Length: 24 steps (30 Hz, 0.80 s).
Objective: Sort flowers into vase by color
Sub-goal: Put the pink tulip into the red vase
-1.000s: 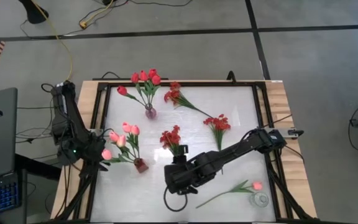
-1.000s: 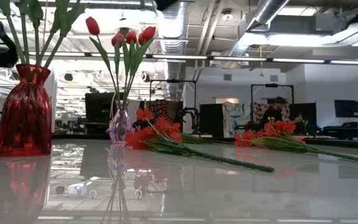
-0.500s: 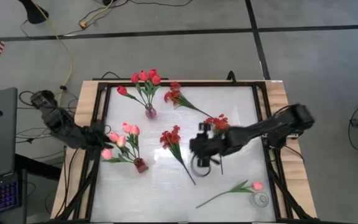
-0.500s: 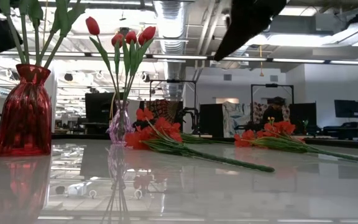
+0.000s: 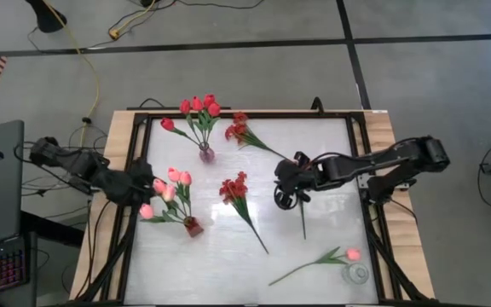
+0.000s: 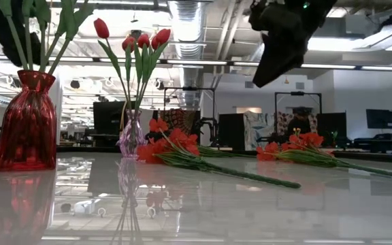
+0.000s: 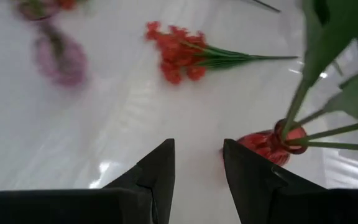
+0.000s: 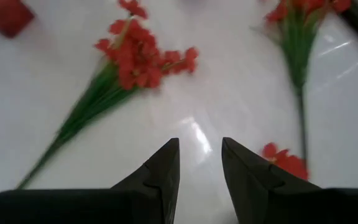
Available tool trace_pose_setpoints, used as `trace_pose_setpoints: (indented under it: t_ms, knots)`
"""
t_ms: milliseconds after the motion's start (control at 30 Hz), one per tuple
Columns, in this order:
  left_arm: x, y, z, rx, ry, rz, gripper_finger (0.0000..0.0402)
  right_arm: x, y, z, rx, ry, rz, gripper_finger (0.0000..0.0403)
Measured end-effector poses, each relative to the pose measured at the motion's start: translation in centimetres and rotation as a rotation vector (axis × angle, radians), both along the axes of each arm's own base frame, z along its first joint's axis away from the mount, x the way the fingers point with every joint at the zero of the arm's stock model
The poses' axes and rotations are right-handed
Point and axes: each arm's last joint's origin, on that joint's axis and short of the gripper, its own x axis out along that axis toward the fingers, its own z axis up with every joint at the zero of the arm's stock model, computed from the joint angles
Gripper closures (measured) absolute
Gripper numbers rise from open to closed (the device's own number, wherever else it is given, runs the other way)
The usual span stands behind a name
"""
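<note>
Landmark: the red vase (image 5: 193,226), standing near the front left of the desk (image 5: 314,247).

**Object positions**
- Pink tulips (image 5: 170,182) stand in the red vase.
- One red blossom spray (image 5: 235,189) lies on the desk just to the right of the red vase, stem trailing toward the front edge.
- A single pink tulip (image 5: 350,254) lies well to the right of the red vase, beside a small clear vase (image 5: 357,274) at the front right corner.
- A second red spray lies farther right, under the right hand (image 5: 290,181).
- Red tulips (image 5: 199,107) stand in a violet glass vase (image 5: 206,154) behind the red vase; a third red spray (image 5: 239,130) lies just right of it.

**Hand state**
- Left hand (image 7: 197,171): fingers apart, nothing between them; positioned just left of the red vase, at the desk's left edge.
- Right hand: fingers apart, holding nothing, raised above the desk.

**Handling**
The sprays should be light, with thin flexible stems and soft blossoms that crush easily. Take hold at mid-stem, below the leaves, not at the blossom head. The glossy desk may let a stem slide.

**View differences**
The right wrist view shows the empty gap between the fingers, which the high view hides. The low view shows the hand's height above the desk; the high view does not.
</note>
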Motion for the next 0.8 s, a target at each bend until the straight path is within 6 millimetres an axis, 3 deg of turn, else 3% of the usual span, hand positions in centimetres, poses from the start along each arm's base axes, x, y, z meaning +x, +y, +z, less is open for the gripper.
trace_pose_setpoints:
  t_ms: [133,367,633,800]
  knots:
    - [1.1,-0.2,-1.2,0.01,-0.037,-0.054,0.0278,-0.2,0.8,0.0,0.052,-0.008,-0.012,0.0257]
    - [1.7,0.6,-1.8,0.064,-0.059,0.028,0.0278,-0.4,1.4,0.0,0.118,-0.027,-0.079,0.0257]
    - [1.8,0.7,-2.0,0.065,-0.06,0.02,0.0278,-1.9,0.0,-1.2,0.451,0.116,-0.436,0.0257]
    - [1.9,0.7,-2.0,0.067,-0.066,0.003,0.0278,-3.4,-0.8,-1.7,0.482,0.23,-0.66,0.0257]
